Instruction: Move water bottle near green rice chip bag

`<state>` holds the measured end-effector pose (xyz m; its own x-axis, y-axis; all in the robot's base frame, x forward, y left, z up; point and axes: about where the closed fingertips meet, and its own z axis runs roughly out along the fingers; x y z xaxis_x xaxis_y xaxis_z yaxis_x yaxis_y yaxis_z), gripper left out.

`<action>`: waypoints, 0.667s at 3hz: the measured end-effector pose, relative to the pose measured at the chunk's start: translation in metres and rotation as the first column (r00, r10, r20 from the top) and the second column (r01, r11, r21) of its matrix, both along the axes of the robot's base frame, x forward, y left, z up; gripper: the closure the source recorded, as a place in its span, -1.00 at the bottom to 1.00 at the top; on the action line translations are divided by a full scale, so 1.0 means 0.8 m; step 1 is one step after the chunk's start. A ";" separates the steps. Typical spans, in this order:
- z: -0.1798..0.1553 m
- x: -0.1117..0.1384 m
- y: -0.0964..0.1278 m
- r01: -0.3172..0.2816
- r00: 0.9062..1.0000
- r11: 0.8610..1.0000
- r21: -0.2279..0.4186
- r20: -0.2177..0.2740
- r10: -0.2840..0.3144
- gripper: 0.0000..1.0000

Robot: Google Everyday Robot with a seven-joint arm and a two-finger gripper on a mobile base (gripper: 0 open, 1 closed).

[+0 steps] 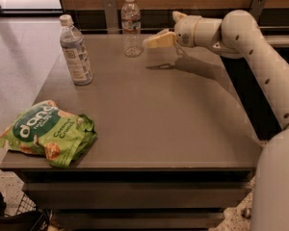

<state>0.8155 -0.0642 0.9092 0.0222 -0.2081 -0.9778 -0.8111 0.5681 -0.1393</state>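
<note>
The water bottle (131, 27), small, clear and ribbed with a white cap, stands upright at the far edge of the grey table (164, 124). My gripper (153, 41) hovers above the table just right of the bottle, pointing left at it, a small gap apart. The green rice chip bag (45, 131), bright green with white "dang" lettering, lies on the near left corner, partly over the table's edge.
A second bottle with a large grey-blue label (76, 51) stands at the left side of the table. My white arm (260, 57) reaches in from the right. A dark counter and wood wall run behind the table.
</note>
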 end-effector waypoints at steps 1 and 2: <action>0.017 0.040 0.034 -0.056 0.998 0.995 0.083 0.030 0.053 -1.00; 0.032 0.049 0.046 -0.068 0.997 0.992 0.107 0.043 0.063 -1.00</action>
<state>0.8545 -0.0274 0.9346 0.0713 -0.0982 -0.9926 -0.8422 0.5273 -0.1126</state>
